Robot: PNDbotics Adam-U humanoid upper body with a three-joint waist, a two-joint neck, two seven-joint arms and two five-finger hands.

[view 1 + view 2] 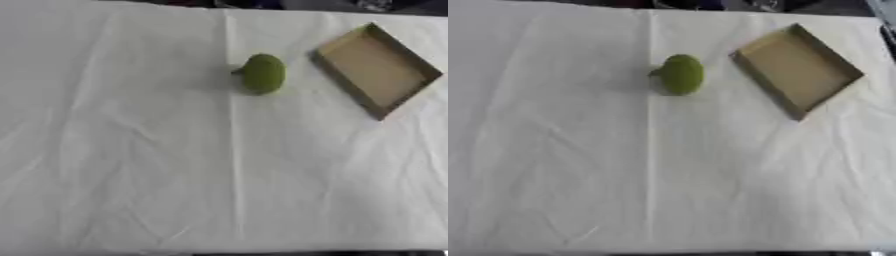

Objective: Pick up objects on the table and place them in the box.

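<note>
Lying on the white cloth (pixel 131 165) that covers the desk, a round green object (pixel 262 73), perhaps a fruit with a short stub at its left, sits toward the far side. Near it, to its right and apart from it, stands a shallow cardboard box (pixel 337 67), turned askew, nothing inside. Of the hands, only part of the right one shows, at the upper right edge of the right eye view, so their state cannot be told.
</note>
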